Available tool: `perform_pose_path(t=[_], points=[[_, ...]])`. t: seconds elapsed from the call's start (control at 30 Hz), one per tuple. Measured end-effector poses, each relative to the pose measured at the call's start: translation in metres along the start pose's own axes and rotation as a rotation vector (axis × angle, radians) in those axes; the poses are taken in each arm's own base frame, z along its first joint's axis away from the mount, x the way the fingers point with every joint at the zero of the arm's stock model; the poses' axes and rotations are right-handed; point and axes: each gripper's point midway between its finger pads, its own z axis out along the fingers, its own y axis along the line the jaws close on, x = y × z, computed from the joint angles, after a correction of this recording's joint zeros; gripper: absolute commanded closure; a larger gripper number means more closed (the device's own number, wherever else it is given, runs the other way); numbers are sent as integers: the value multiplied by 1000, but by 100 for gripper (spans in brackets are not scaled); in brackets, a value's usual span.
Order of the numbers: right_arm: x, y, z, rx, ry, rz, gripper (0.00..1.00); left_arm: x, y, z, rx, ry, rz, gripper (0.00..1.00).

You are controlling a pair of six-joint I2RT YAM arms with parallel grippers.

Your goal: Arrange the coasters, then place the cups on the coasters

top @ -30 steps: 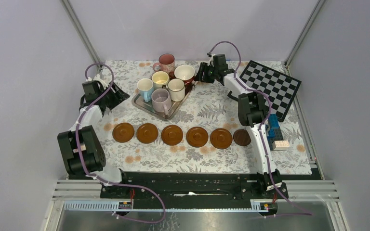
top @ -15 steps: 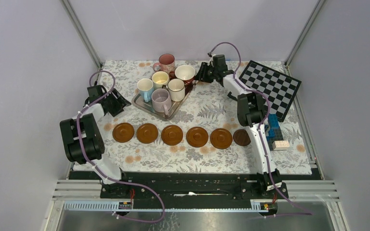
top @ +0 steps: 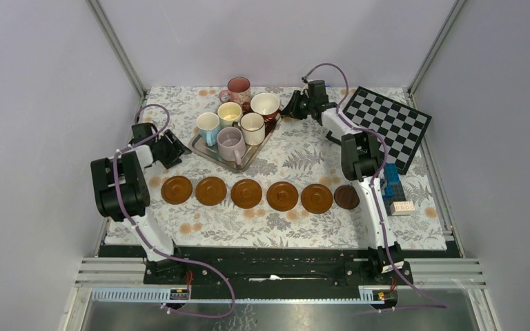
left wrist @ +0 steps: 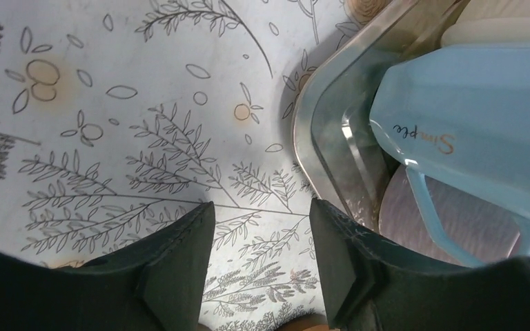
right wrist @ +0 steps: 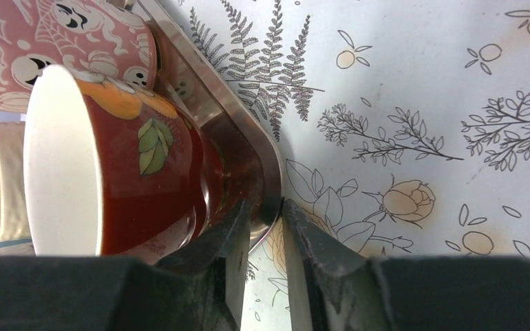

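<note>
On the floral cloth (top: 297, 155), right tool (right wrist: 266, 207) is closing at the tray (right wrist: 228, 103) rim; left tool (left wrist: 261, 214) gapes empty.

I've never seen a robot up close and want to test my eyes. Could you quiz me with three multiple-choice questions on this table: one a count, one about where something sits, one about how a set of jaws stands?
1. How many round brown wooden coasters lie in the row?
A) four B) six C) eight

2. Where do the small ceramic mugs stand?
A) on the coasters B) grouped at the rectangular silver metal tray C) stacked in one tower

3. How do the jaws of the left gripper stand?
A) open, nothing between B) shut on a mug C) shut on a coaster

Answers:
1. B: the top view shows six discs side by side.
2. B: all six cluster there and every coaster is bare.
3. A: the left wrist view shows only tablecloth between them.
</note>
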Motion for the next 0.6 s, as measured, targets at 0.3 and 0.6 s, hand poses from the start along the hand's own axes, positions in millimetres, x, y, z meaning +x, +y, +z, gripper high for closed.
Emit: perform_pose_path(t=[0.3,0.6], points=[[1,-7,-1,-36,-7,71,100,-10,-16,19,49,6,15,49],[4,-8,-6,-60,-33,103,100,-11,-36,35,92,17,59,51]])
